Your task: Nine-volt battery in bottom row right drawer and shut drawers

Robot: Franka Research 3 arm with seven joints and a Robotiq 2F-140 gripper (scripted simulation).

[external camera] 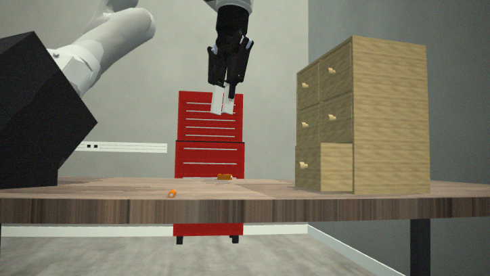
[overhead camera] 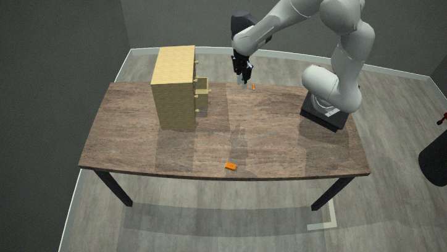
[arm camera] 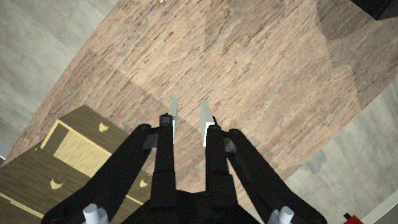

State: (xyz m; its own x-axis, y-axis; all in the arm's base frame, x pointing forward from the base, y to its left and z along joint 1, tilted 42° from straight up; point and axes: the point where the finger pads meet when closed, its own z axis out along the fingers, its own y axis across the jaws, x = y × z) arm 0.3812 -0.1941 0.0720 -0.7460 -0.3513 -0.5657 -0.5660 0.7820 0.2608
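The nine-volt battery (overhead camera: pixel 230 166) (external camera: pixel 224 176) is a flat orange block lying near the table's front edge in the top view, far from the chest. The wooden chest (overhead camera: pixel 173 84) (external camera: pixel 387 113) (arm camera: pixel 25 200) stands upright. Its bottom-row right drawer (overhead camera: pixel 202 86) (external camera: pixel 323 166) (arm camera: pixel 82 152) is pulled partly out and looks empty. The other drawers are shut. My gripper (overhead camera: pixel 243 83) (external camera: pixel 222 106) (arm camera: pixel 189 108) hangs high above the table, in front of the chest. Its fingers stand close together with a narrow gap and nothing between them.
A small orange cylinder (overhead camera: pixel 253 86) (external camera: pixel 172 193) (arm camera: pixel 160 1) lies on the table near the far edge, below and beside the gripper. The robot base (overhead camera: pixel 325 115) (external camera: pixel 27 113) sits at the table's right end. A red tool cabinet (external camera: pixel 209 136) stands beyond the table.
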